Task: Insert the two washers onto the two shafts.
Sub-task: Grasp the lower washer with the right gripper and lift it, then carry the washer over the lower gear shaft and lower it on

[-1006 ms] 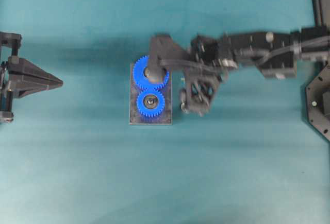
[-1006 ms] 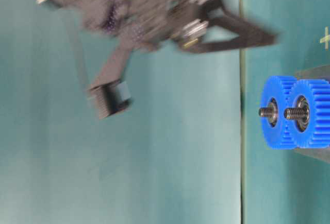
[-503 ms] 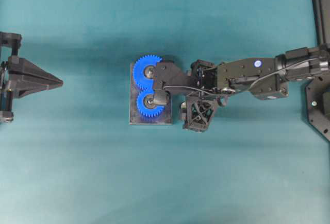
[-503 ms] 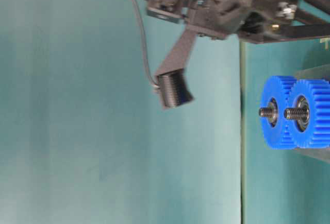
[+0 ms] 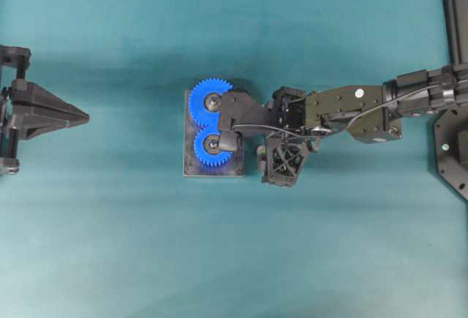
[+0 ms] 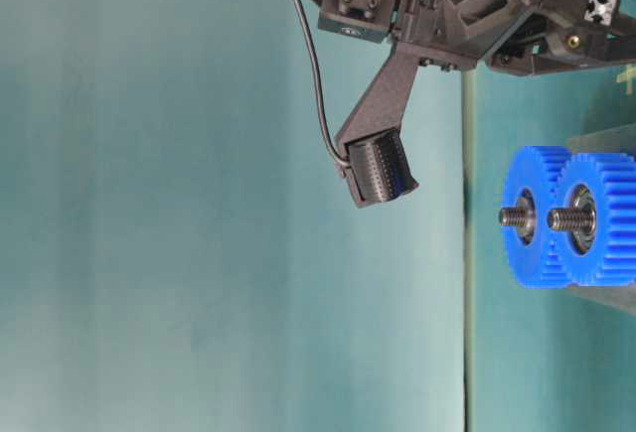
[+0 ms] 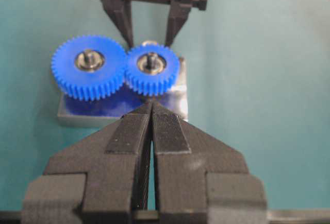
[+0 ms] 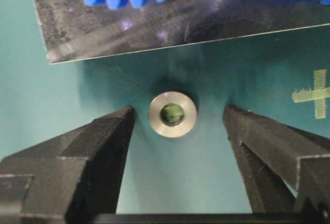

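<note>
Washer [image 8: 172, 114] is lying flat on the table [image 8: 196, 193], just beside the metal plate [image 8: 206, 18], between the right gripper [image 8: 178, 118] fingers; jaws are standing wide, released, touching nothing; left gripper [image 7: 151, 112] is sitting clenched, empty.

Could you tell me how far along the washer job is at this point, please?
Done: both blue gears sit on their shafts. In hand: the right pincer is open, straddling the washer, which lies flat on the table beside the metal base plate, not yet gripped. Left: grasping, lifting and threading it onto a shaft. The left pincer is shut.
</note>
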